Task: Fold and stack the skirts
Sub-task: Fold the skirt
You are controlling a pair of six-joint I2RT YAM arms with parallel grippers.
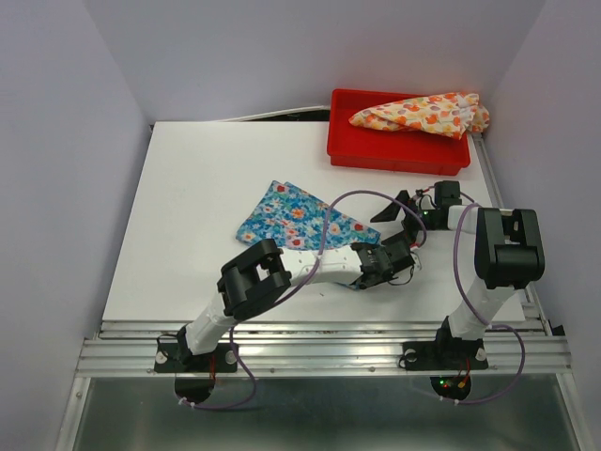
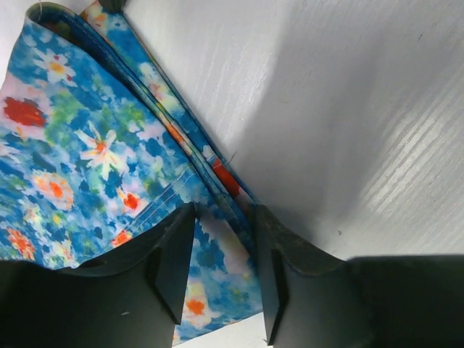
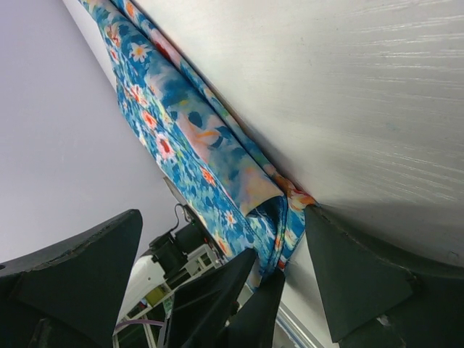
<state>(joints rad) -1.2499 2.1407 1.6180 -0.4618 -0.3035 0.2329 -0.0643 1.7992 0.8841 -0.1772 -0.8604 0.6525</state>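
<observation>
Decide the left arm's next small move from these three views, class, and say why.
Probably close the jaws. In the wrist view, the left gripper straddles the blue skirt's layered edge on the table, jaws apart. Gripping that corner would let it fold the cloth over.

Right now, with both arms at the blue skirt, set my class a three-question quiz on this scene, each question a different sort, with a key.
1. True or false: the cream-yellow skirt lies in the red tray.
2. Which gripper has cloth between its fingers? A left gripper B right gripper C neither
3. Fill in: the blue skirt lies on the white ____.

Key: 1 true. 2 A. 3 table.
</observation>
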